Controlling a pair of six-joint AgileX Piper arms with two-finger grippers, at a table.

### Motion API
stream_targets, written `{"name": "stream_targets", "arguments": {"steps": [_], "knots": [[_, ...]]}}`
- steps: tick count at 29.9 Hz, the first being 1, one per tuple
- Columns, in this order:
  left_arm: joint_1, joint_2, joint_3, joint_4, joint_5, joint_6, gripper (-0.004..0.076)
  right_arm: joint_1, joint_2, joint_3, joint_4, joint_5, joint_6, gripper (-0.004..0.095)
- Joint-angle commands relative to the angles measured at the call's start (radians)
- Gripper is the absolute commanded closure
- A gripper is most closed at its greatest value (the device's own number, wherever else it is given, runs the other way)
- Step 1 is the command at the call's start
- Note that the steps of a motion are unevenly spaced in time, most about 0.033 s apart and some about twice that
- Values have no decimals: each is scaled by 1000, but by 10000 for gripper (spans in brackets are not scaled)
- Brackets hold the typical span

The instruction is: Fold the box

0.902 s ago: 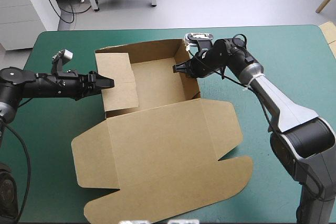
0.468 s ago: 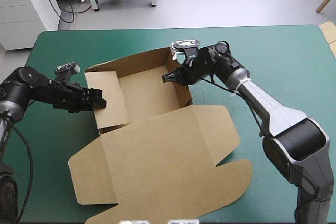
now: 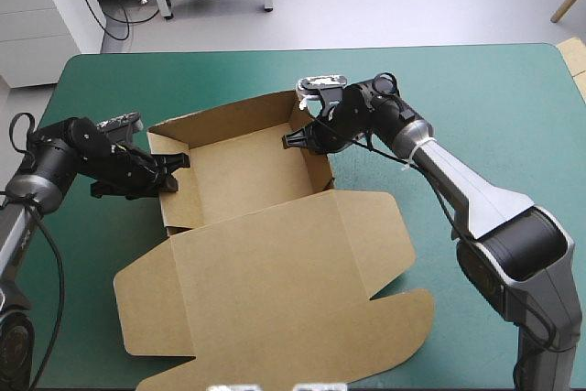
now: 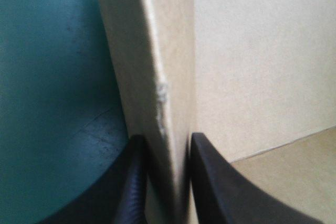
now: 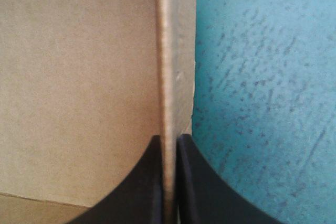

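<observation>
Since just before, the flap that leaned in over the tray floor stands up as the 9 o'clock wall (image 3: 157, 176), and the left arm (image 3: 87, 157) has drawn back with its elbow bent. The box (image 3: 265, 263), of matte brown board, lies mid-counter (image 3: 494, 98) on the teal-green cover. It is an open tray with raised walls toward 12 o'clock, and its lid is flat toward 6 o'clock, with rounded lobes at the lid's edge. The left jaws are closing around the 9 o'clock wall, which looks thick and has a pale scuff on its rim (image 4: 161, 98). The right jaws pinch the thin, straight rim of the 3 o'clock wall (image 3: 322, 169), with one black finger (image 5: 149, 182) inside the tray and the other over the speckled cover.
</observation>
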Motion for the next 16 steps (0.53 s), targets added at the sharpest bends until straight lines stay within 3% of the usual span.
{"name": "stream_targets", "arguments": {"steps": [1, 4, 16], "knots": [[-12, -36, -24, -57, -25, -28, 650, 15, -64, -32, 97, -21, 6, 928], [-12, -33, -24, -52, -24, -28, 732, 15, -64, -32, 99, -13, 6, 928], [-82, 51, -82, 11, -16, -3, 731, 15, -64, -32, -15, 92, 32, 928]]}}
